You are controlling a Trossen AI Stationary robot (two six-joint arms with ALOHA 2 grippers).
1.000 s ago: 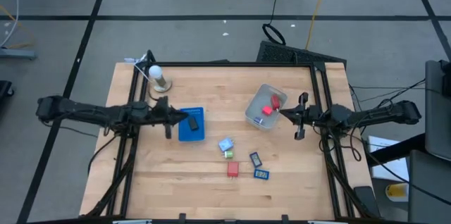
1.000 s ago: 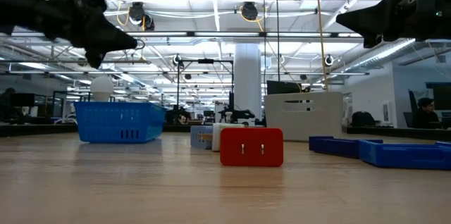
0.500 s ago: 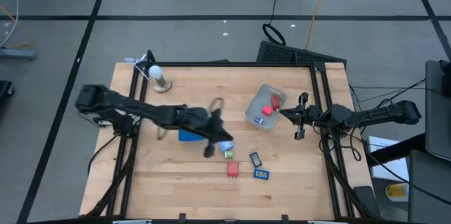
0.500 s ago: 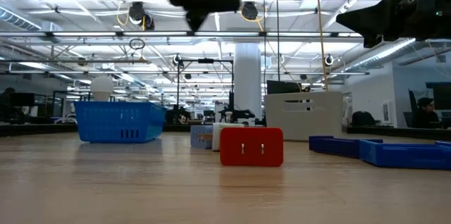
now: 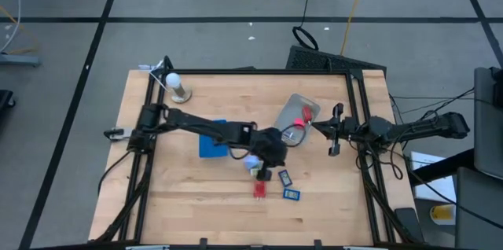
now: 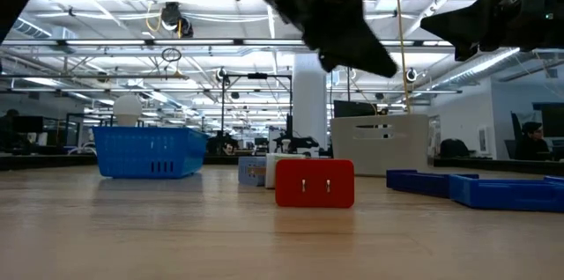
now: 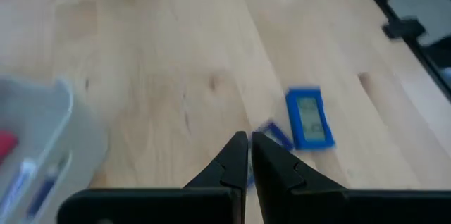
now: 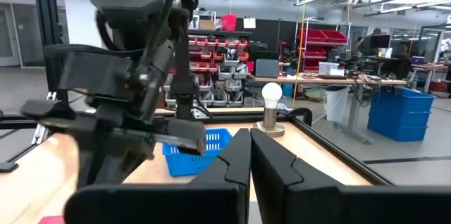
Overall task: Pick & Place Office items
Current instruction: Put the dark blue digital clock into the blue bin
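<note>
1. Far left of the table there's a bulb-shaped thing standing near the back corner. Prob not part of the job, nobody's near it.
2. Blue basket sits left of centre, half under the left arm. Can't see anything inside it from the high view, so nothing confirmed dropped there.
3. Left gripper is stretched out to mid-table, hovering over the loose pile. Its fingers are pinched together w/ nothing between them, so it's carrying nothing atm. Looks like an approach, not a grab yet; it'd have to spread its fingers first.
4. The loose office items are just right of centre, close together: a light blue piece right beside the gripper, a small green one, a red block, a dark blue piece and a blue one w/ a pale face. All on bare wood, none sorted.
5. Clear tub further right/back already has red stuff in it, so part of the job looks done. Count inside is too small to tell.
6. Right gripper waits near the table's right edge, just past the tub, fingers pressed together, empty.
7. Guess: under half done, five-ish pieces left to move.
</note>
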